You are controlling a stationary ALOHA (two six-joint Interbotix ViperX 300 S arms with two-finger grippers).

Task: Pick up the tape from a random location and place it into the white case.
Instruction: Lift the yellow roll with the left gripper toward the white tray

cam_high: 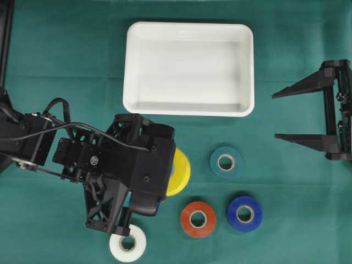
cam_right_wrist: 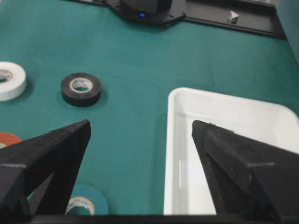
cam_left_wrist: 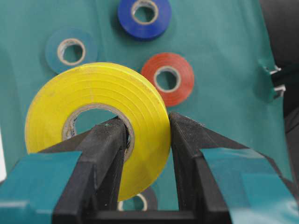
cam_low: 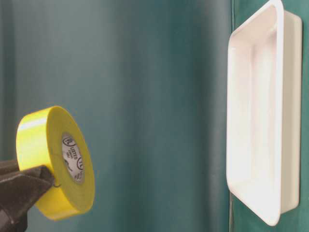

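The yellow tape [cam_high: 180,171] [cam_low: 48,154] [cam_left_wrist: 93,93] hangs on edge above the green cloth, just in front of the white case's near left corner. My left gripper [cam_high: 168,172] [cam_left_wrist: 147,126] is shut on it, one finger through the core and the other against the outer face. The white case [cam_high: 190,25] [cam_low: 285,111] [cam_right_wrist: 224,100] lies empty at the back middle. At the right edge my right gripper [cam_high: 275,116] [cam_right_wrist: 140,123] stands open with nothing between its fingers, level with the case's right side.
Other rolls lie flat on the cloth: teal [cam_high: 226,162] [cam_left_wrist: 71,50], red [cam_high: 198,219] [cam_left_wrist: 168,78], blue [cam_high: 245,213] [cam_left_wrist: 144,16], white [cam_high: 127,243] [cam_right_wrist: 9,80], and black [cam_right_wrist: 81,88], which the left arm mostly covers in the overhead view.
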